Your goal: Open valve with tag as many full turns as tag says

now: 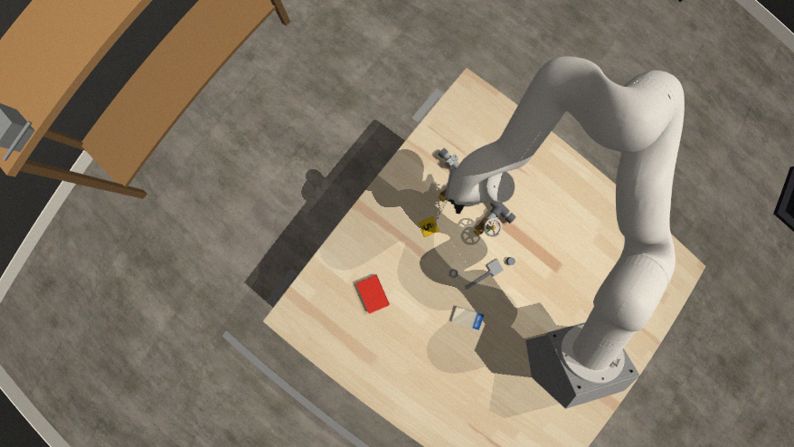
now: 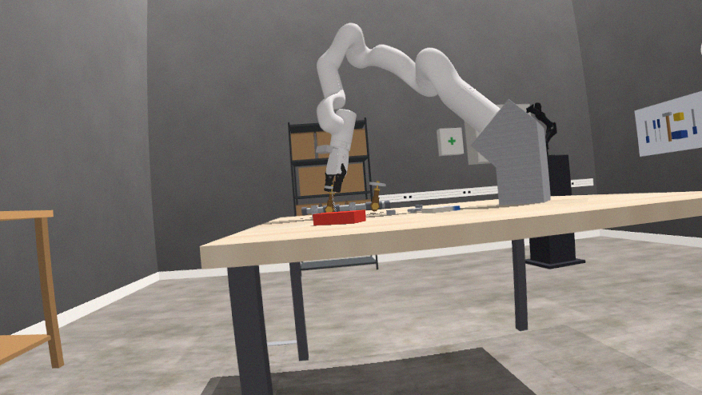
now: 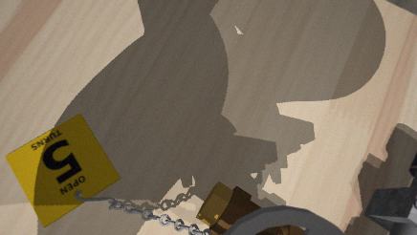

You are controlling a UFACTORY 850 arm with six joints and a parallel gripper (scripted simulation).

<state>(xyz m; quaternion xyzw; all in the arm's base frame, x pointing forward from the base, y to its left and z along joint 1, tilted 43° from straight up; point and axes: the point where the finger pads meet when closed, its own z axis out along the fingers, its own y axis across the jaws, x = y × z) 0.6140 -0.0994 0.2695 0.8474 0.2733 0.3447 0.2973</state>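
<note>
A yellow tag (image 3: 62, 167) (image 1: 427, 226) reading "OPEN 5 TURNS" lies on the table. A chain (image 3: 143, 210) links it to a brass valve stem (image 3: 229, 205). The grey handwheel of this tagged valve (image 3: 287, 216) shows only as a rim at the bottom of the wrist view. My gripper (image 2: 333, 188) is tilted over that valve (image 2: 331, 202) and is shut on its handwheel. In the overhead view the wrist partly hides the fingers. A second valve (image 1: 492, 224) (image 2: 375, 192) with a pale handwheel stands to the right on the same pipe.
The grey pipe (image 3: 401, 158) ends in a clamp (image 1: 447, 156). A red block (image 1: 372, 293) (image 2: 338, 217), a hammer (image 1: 485, 275), a nut (image 1: 453, 272), a small grey cylinder (image 1: 509, 261) and a white-and-blue box (image 1: 467, 317) lie on the table (image 1: 344, 333).
</note>
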